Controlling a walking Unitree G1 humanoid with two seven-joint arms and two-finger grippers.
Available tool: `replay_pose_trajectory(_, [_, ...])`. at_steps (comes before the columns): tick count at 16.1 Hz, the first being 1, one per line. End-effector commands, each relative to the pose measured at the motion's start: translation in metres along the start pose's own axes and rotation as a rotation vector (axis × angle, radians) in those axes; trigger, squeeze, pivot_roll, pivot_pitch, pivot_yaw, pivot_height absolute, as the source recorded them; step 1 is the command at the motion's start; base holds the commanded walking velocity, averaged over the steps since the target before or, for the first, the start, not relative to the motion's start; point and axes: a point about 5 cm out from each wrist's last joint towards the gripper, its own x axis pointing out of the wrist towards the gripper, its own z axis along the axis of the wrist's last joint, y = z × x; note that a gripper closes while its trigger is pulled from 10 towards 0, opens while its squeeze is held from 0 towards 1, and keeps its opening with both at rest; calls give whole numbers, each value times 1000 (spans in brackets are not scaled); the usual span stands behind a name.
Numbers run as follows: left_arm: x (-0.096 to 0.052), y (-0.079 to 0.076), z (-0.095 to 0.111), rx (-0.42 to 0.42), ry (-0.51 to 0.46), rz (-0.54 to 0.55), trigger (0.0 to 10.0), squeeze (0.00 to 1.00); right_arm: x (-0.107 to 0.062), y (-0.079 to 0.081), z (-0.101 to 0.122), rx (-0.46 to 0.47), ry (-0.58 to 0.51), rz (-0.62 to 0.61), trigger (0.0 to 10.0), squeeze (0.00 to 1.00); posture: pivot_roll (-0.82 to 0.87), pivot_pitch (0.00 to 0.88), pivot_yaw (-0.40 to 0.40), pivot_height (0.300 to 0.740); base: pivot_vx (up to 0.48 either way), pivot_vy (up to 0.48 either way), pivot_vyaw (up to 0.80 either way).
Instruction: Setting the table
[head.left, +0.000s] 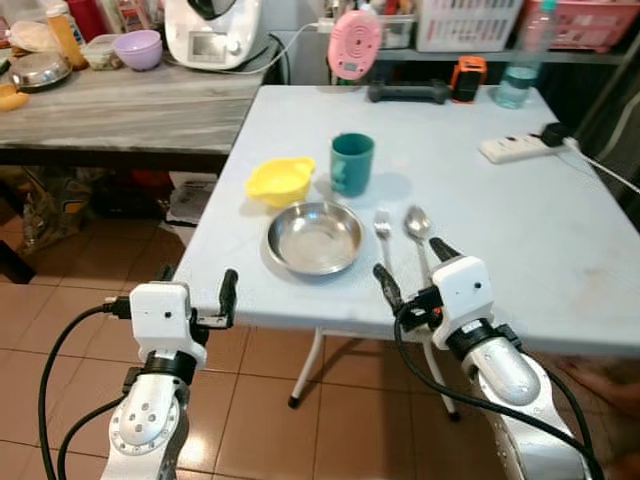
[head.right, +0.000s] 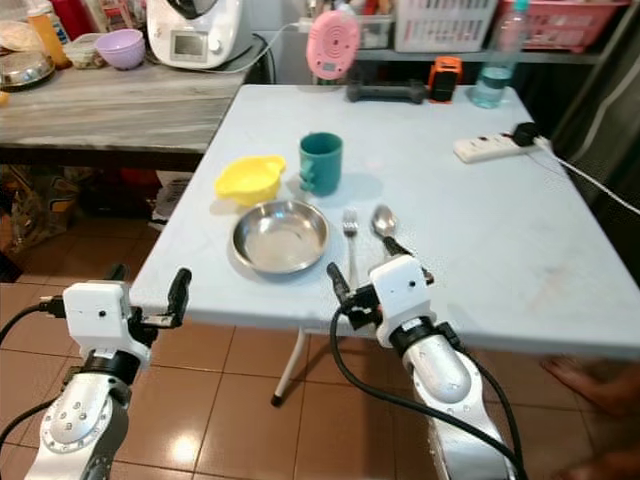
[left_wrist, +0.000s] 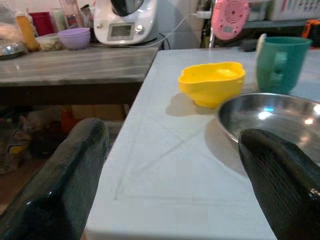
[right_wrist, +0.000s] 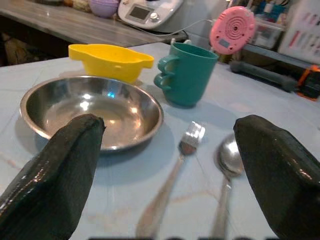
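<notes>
Filling frame centre: pale worktop (head.left: 500, 200). Steel plate (head.left: 314, 237) centre — yellow bowl (head.left: 281, 180) and green mug (head.left: 352, 163) just above, fork (head.left: 383, 228) and spoon (head.left: 418, 226) right. Left gripper (head.left: 196, 290) lower left, right gripper (head.left: 412, 262) lower centre-right — jaws released.

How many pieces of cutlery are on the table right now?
2: a fork right of the steel plate, and a spoon just right of the fork, both ahead of the right gripper.
</notes>
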Motion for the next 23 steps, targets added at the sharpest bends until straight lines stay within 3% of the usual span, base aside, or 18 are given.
replay_pose_trajectory(1, [-2, 0, -1, 4, 12, -11, 10000, 0, -1, 3, -2, -1, 5, 18, 10000, 0, -122, 102, 56, 740, 480, 0, 0])
replay_pose_trajectory(9, [-4, -1, -1, -2, 17, -19, 10000, 0, -3, 5, -4, 12, 11, 30, 10000, 0, -119, 110, 61, 740, 450, 0, 0])
replay_pose_trajectory(14, [-13, 1, -7, 35, 45, -61, 10000, 0, -3, 5, -13, 74, 73, 37, 10000, 0, -118, 114, 61, 740, 0, 0, 0])
replay_pose_trajectory(18, [-17, 9, -8, 78, 54, -57, 10000, 0, 2, 11, -6, 27, 52, 78, 10000, 0, -113, 122, 68, 740, 0, 0, 0])
replay_pose_trajectory(22, [-27, 18, -10, 88, 90, -125, 10000, 0, 8, 11, -3, 71, 59, 85, 10000, 0, -109, 123, 69, 740, 0, 0, 0])
replay_pose_trajectory(23, [-32, 18, -10, 82, 102, -171, 10000, 0, 11, 12, -2, 167, 81, 103, 10000, 0, -100, 130, 65, 740, 0, 0, 0])
